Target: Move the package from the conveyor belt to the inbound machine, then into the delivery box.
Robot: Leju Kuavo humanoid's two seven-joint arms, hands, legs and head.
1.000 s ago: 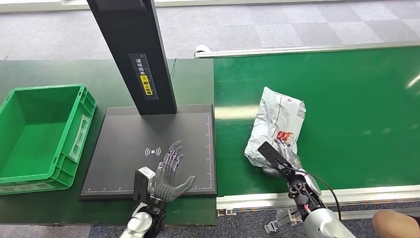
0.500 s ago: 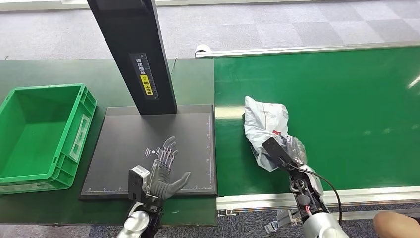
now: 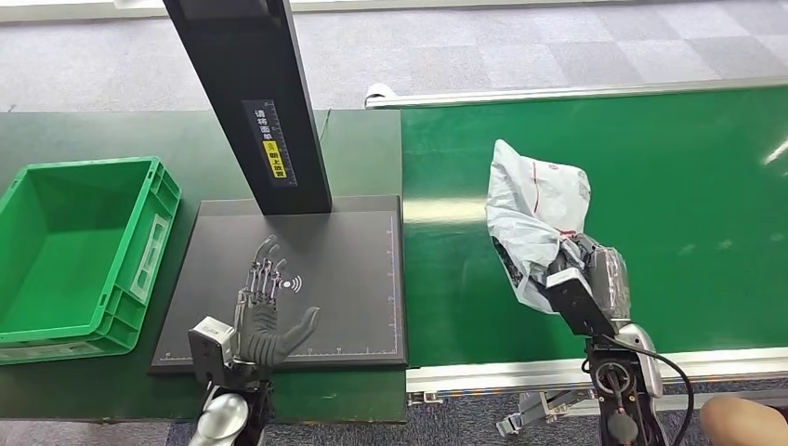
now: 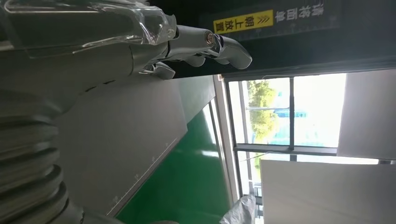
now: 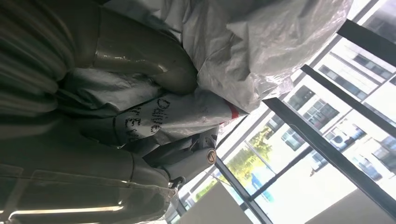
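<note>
The package (image 3: 534, 204) is a crumpled white-grey plastic mailer with red marks, lifted off the green conveyor belt (image 3: 669, 186). My right hand (image 3: 595, 274) grips its lower end; in the right wrist view the thumb and fingers (image 5: 154, 70) press into the bag (image 5: 261, 42). My left hand (image 3: 265, 311) hovers open, fingers spread, over the front of the black inbound machine plate (image 3: 362, 269). In the left wrist view its fingers (image 4: 205, 44) reach toward the machine's black post. The green delivery box (image 3: 79, 251) stands left of the plate.
The machine's black post (image 3: 260, 102) with a yellow label rises from the plate's far edge. A metal rail (image 3: 558, 372) runs along the belt's near edge. Part of a person (image 3: 743, 423) shows at the bottom right corner.
My right hand has raised the package off the belt and swung it right and upward. My left hand has slid left and farther over the plate.
</note>
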